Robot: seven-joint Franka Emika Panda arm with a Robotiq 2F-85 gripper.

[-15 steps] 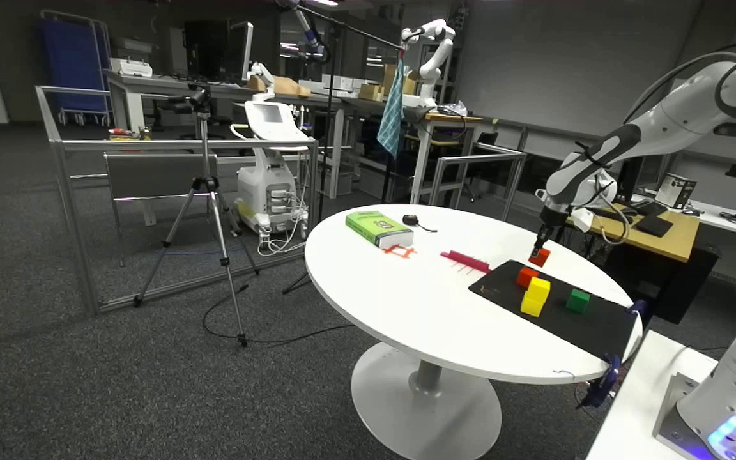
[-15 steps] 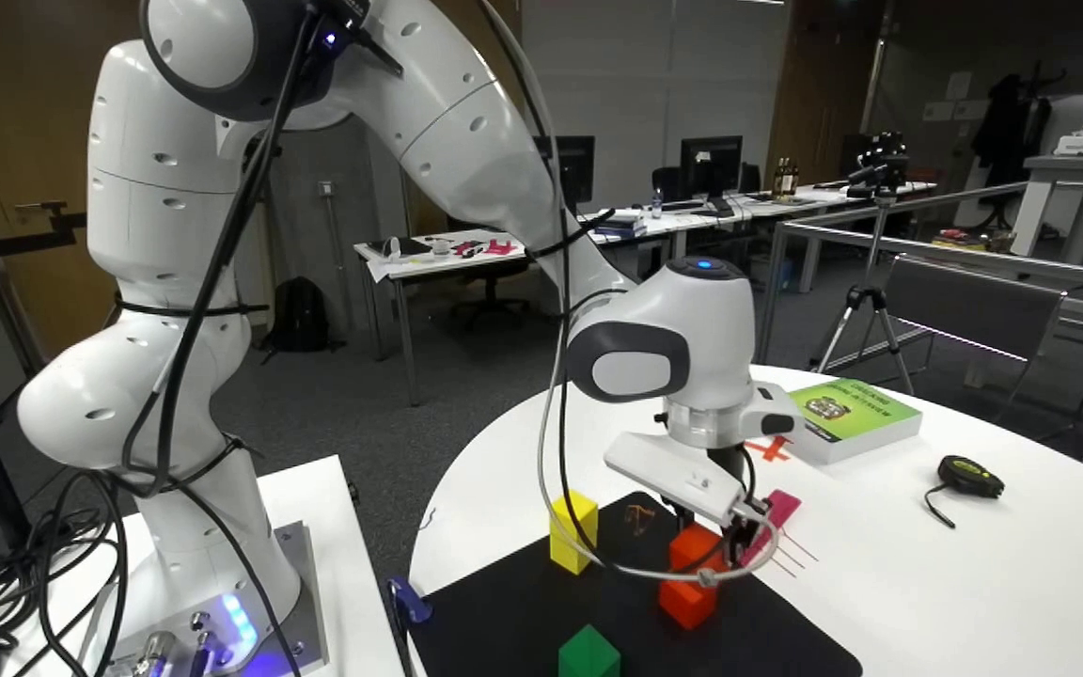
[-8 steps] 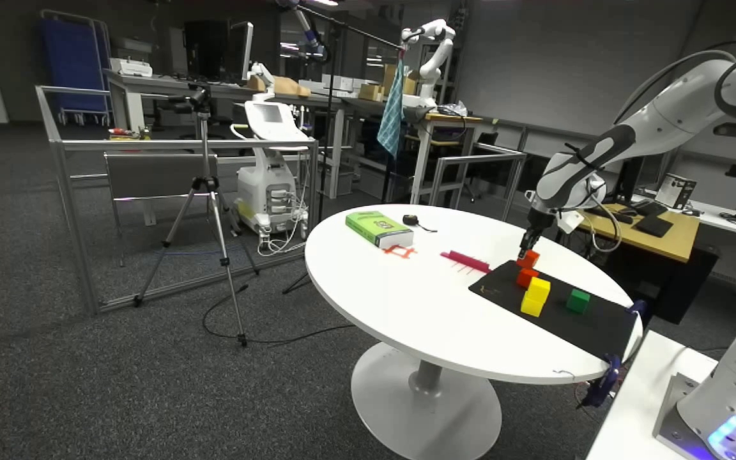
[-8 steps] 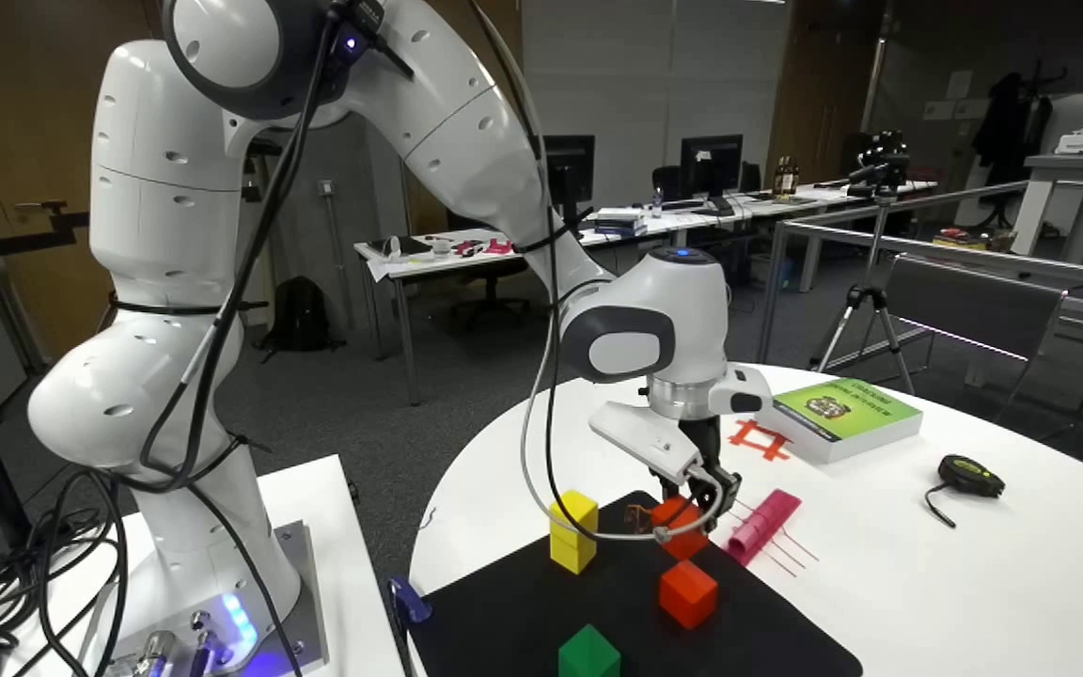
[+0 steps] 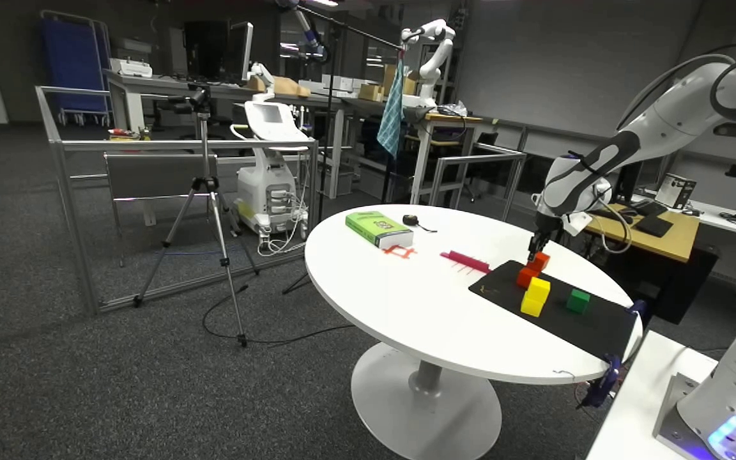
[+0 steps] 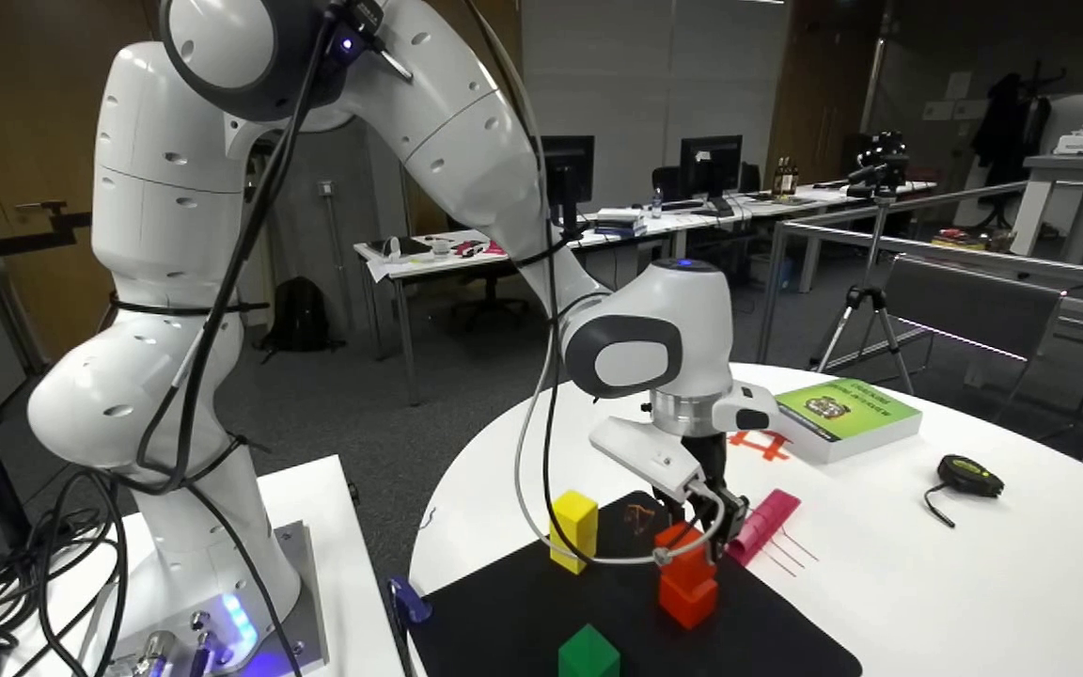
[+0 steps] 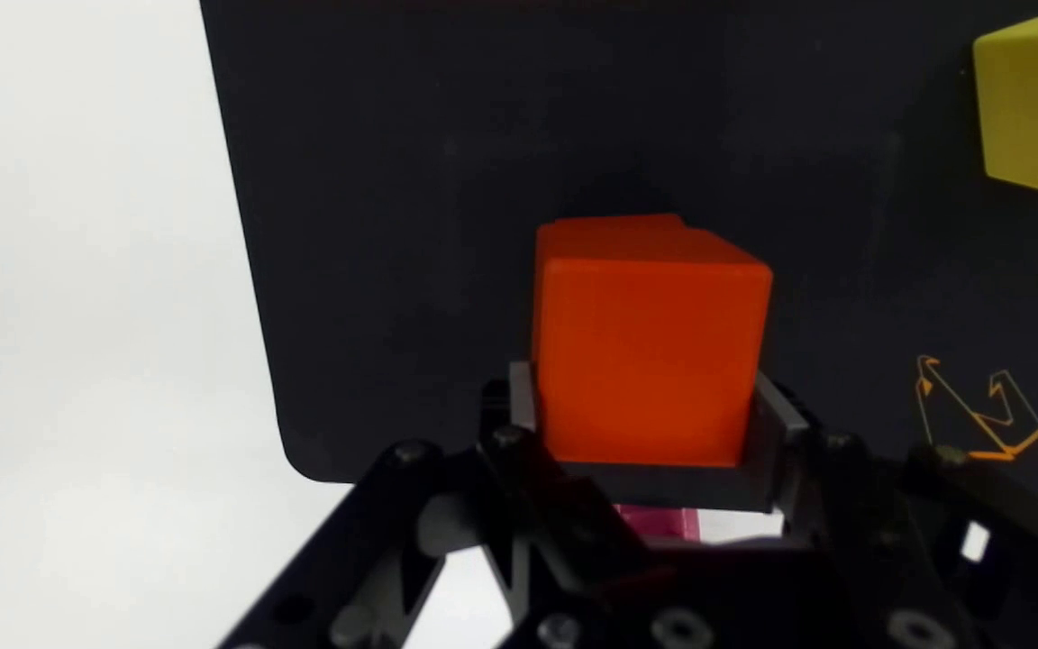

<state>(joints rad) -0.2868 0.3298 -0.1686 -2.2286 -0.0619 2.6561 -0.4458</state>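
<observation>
Now the gripper [image 7: 647, 392] has a tight hold on a red block [image 7: 654, 361], with its grey pads [image 7: 522, 397] pressed on two sides. That block is above another red one, the lower block [image 6: 689, 606], which sits on the black mat [image 6: 504, 611]. In an exterior view they look like a little tower, but it is hard to tell if they touch. From the wrist, a thin bit of the lower block peeks out past one edge, so the two do not line up quite right. The step in hand looks like stacking red on red. The next move seems to call for a tiny turn to match the edges, a soft push down until the top one sits flat, and then letting go slowly so nothing tips. To the left in an exterior view, two yellow blocks [image 6: 577, 527] stand one on the other, and a green block [image 6: 589, 655] sits alone on the near part of the mat. Over to the right, on the white table [image 6: 974, 583], a pink strip [image 6: 772, 517] lies just beside the mat. A green book [image 6: 847, 414] and a tape measure [image 6: 969, 477] lie farther off.
</observation>
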